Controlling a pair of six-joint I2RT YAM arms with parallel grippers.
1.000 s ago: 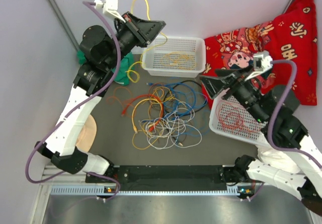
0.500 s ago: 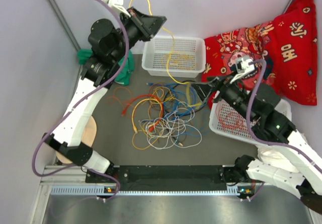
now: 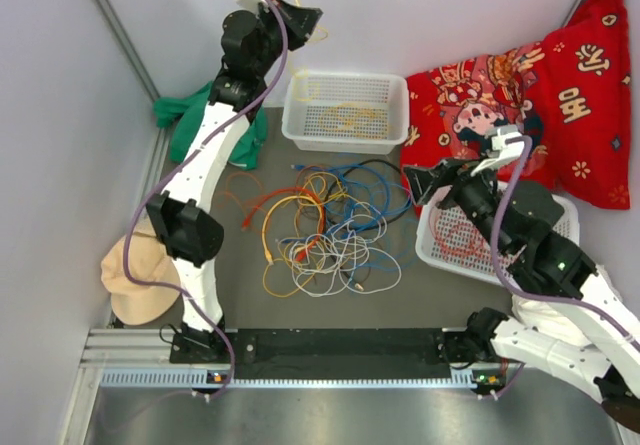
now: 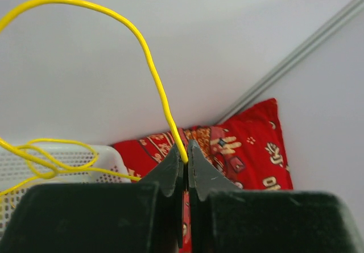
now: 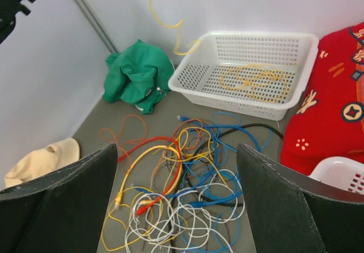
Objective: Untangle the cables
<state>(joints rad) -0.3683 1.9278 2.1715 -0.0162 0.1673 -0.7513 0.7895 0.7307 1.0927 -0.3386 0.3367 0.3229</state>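
Overhead, the left claw (image 3: 300, 15) stood high against the far wall, its two fingers pressed fully together on a single yellow cable (image 4: 152, 71). From the pinch the cable arched up and over to that claw's left. More of it hung down below the claw into a white basket (image 3: 343, 145), where yellow loops lay on the mesh floor. Beyond the claw's fingertips, in its own wrist view, sat a red patterned cushion (image 4: 239, 145).

The right claw (image 3: 412, 180) was spread wide and held nothing. It hovered just beside the right edge of the tangled pile of cables (image 3: 325, 230). Seen from its wrist, the pile lay on the grey table (image 3: 240, 295) below and ahead of it, framed between the two open fingers: yellow, red, orange, blue, white and black strands looped over one another, a few ending in small plugs. Farther ahead of this claw was the white basket, and ahead to its left a crumpled green cloth (image 5: 139, 74). Nearer on its left lay a beige cap (image 5: 40, 162). Behind the claw, beneath its arm, a second white basket (image 3: 450, 265) held a coil of red cable (image 3: 460, 233).
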